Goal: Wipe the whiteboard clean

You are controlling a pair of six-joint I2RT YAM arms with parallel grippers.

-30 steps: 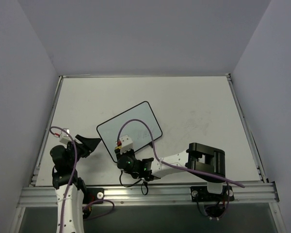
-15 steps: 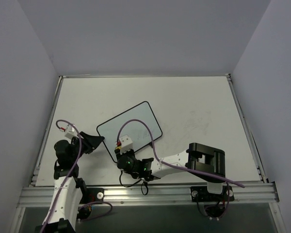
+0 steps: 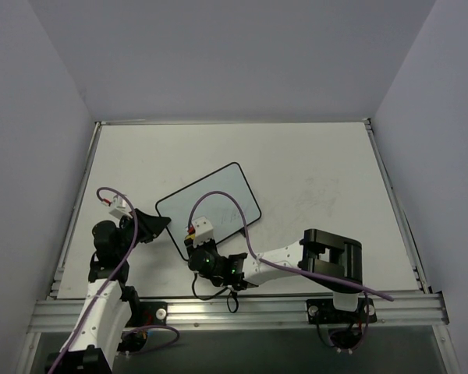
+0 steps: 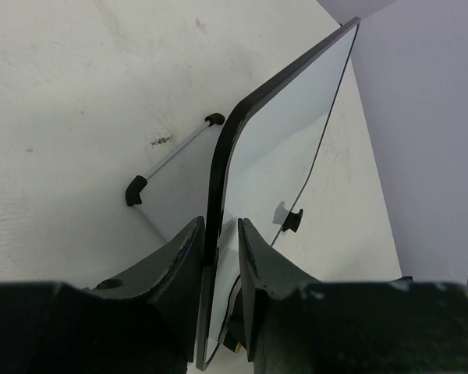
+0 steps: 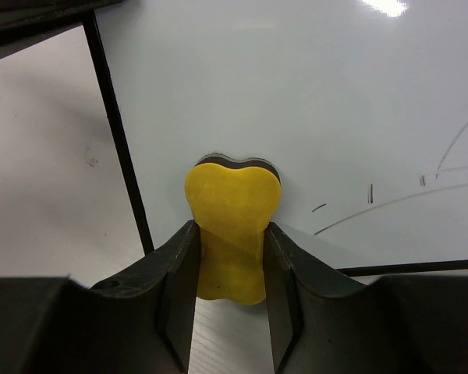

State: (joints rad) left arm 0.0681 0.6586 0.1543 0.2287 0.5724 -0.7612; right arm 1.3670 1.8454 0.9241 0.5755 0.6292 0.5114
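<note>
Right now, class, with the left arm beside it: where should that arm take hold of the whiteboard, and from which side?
Take the whiteboard by its thin black frame near the left corner, coming in from the left. It is a thin sheet, so only its edge fits between the fingers. The left wrist view shows that edge running straight into the gap between them.
</note>
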